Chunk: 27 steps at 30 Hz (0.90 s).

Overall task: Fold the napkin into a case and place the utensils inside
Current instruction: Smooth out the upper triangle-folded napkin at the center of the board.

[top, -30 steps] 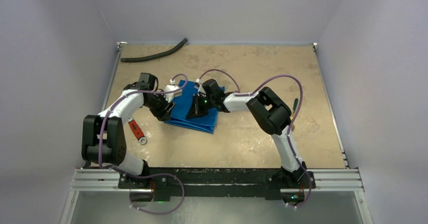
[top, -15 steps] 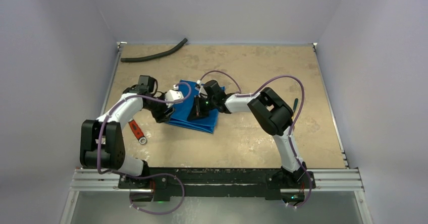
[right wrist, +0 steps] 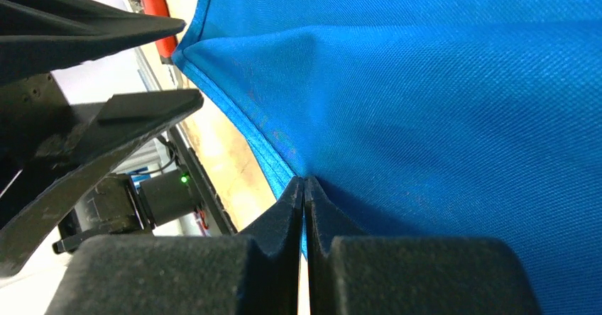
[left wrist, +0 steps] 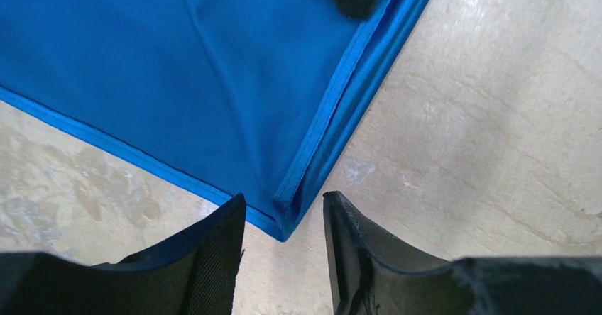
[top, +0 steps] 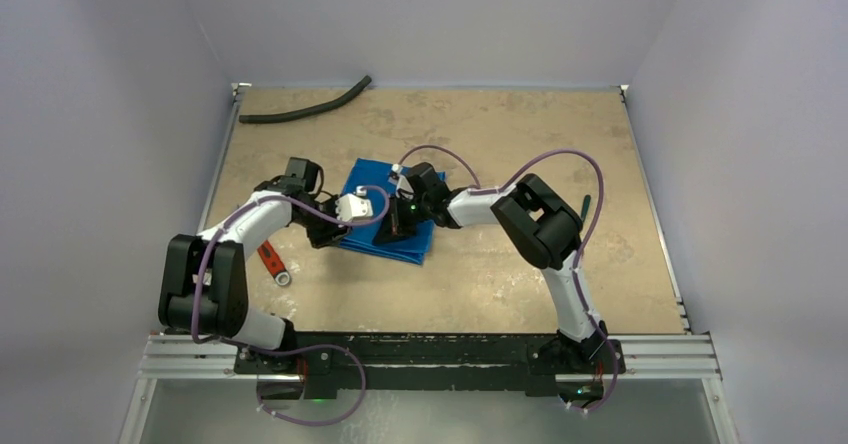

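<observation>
L gripper [left wrist: 284, 203] part-open, napkin's [left wrist: 213, 81] near-left corner btwn its fingers; R gripper [right wrist: 304, 181] shut, tips resting on napkin near its edge.

Mottled tan worktop [top: 520, 134] with cloth and tools.
A folded blue napkin [top: 395, 249] lies flat, left of the middle. A black hose [top: 305, 111] lies at the far left corner, well apart from it. A red-handled wrench [top: 272, 262] lies near the left edge. A thin dark item [top: 584, 207] lies at the right, too small to identify.
</observation>
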{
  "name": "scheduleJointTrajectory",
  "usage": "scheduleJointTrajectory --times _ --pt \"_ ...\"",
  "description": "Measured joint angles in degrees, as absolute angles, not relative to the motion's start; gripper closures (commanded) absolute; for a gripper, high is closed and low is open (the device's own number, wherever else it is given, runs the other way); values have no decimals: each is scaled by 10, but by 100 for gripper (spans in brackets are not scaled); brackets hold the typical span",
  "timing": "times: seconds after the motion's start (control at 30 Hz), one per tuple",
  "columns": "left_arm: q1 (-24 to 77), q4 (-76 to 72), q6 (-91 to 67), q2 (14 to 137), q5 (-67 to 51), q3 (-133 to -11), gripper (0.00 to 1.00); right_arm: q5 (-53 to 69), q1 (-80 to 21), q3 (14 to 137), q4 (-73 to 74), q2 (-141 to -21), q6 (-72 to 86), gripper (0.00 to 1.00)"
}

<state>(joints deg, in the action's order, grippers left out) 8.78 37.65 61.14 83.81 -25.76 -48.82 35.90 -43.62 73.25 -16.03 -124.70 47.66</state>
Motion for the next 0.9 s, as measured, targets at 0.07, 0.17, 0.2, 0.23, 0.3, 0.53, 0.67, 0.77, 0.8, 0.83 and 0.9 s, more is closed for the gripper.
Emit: scheduleJointTrajectory --times 0.07,0.17,0.2,0.23,0.3,0.53,0.67,0.77,0.8,0.83,0.9 --pt "88 371 618 843 -246 -479 63 360 -436 728 -162 -1245 479 96" --pt "88 369 629 850 -231 -466 65 365 -436 724 -166 -1244 481 96" --pt "88 368 632 851 -228 -462 66 367 -436 722 -168 -1244 482 96" --pt "88 368 633 851 -225 -458 67 370 -436 718 -172 -1244 484 96" --pt "88 364 637 851 -222 -451 70 374 -436 712 -177 -1242 489 94" --pt "88 338 641 846 -213 -437 81 401 -433 707 -187 -1240 500 91" --pt "88 328 638 839 -210 -431 82 403 -431 708 -186 -1228 502 91" --pt "88 324 636 833 -210 -428 80 401 -431 729 -182 -1225 505 90" --pt "88 324 636 832 -210 -427 77 400 -431 738 -183 -1225 509 91" --pt "88 324 635 831 -210 -426 76 401 -431 750 -183 -1225 513 91" --pt "88 324 634 830 -210 -426 71 401 -432 775 -185 -1229 522 91"
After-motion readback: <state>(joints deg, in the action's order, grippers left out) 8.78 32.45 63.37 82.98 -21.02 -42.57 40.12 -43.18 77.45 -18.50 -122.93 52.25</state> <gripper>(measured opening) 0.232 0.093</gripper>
